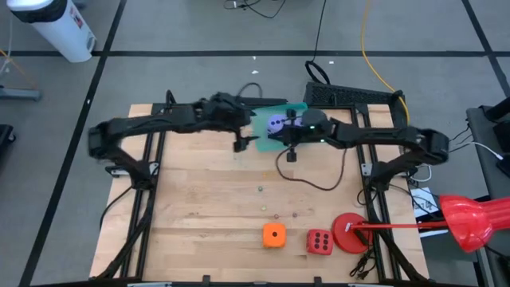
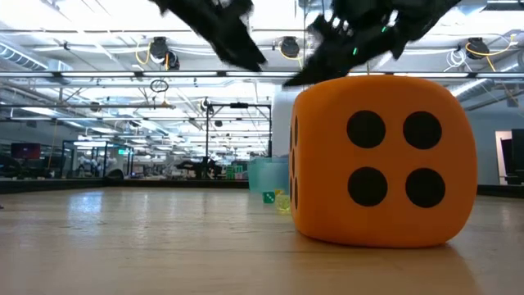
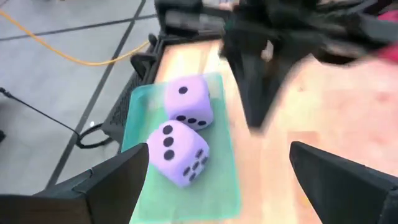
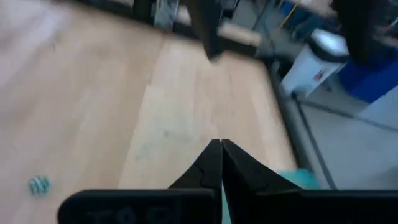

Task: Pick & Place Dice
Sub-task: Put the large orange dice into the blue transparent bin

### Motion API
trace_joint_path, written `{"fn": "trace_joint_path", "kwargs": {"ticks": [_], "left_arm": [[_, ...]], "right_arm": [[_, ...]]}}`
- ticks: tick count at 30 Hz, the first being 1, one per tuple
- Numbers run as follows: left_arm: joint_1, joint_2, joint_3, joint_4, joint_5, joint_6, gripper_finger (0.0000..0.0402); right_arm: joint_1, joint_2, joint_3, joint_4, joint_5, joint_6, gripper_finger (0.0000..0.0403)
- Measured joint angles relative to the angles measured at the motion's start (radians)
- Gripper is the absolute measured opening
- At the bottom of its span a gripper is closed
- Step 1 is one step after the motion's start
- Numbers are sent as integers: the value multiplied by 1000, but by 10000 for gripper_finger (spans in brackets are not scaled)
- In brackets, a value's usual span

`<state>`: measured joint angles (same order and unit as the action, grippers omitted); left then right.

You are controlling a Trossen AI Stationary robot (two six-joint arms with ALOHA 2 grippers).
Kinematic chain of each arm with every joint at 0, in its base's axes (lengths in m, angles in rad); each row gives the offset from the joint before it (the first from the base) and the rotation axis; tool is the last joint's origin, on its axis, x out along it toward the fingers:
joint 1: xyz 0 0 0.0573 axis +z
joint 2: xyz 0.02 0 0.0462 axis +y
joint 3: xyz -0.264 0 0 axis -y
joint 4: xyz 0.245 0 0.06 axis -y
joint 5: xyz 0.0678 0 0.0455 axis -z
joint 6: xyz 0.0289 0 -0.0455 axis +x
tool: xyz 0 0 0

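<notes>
In the upper middle of the high view, on a green tray (image 1: 296, 109) at the table's far edge, sit the two lavender dice (image 3: 185, 127), touching one another, one nearer the tray's far end and one nearer its middle; the tray looks to be the drop-off place, so half the job appears done. The orange die (image 1: 274, 235) and the red die (image 1: 319, 241) wait well apart from it at the bottom centre of that view, side by side near the front edge, with a flat red disc (image 1: 347, 233) just right of the red one. In the low view the orange die fills the right half of the frame, four pips facing the camera. The left gripper (image 3: 217, 171) hangs above the tray with its fingers spread wide and nothing between them, the purple dice lying free below, which reads as a hand that has let go. The right gripper (image 4: 221, 163) sits above the tray, its fingertips pressed together and holding nothing
</notes>
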<state>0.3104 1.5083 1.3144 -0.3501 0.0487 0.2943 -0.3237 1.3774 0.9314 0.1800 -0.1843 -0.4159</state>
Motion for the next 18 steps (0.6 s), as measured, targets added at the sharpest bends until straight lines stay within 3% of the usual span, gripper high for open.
{"fn": "trace_joint_path", "kwargs": {"ticks": [3, 9, 13, 18], "left_arm": [[-31, -141, 0, -75, -39, -50, 397], [-139, -392, 0, -225, -288, -231, 397], [-227, -533, -42, -289, -323, -344, 392], [-363, -681, -175, -284, -453, -451, 334]], "right_arm": [[9, -133, 0, -49, -4, 58, 0], [33, -403, 1, -234, -4, 176, 0], [59, -559, 1, -391, -4, 277, 0], [134, -698, 1, -537, -3, 354, 0]]}}
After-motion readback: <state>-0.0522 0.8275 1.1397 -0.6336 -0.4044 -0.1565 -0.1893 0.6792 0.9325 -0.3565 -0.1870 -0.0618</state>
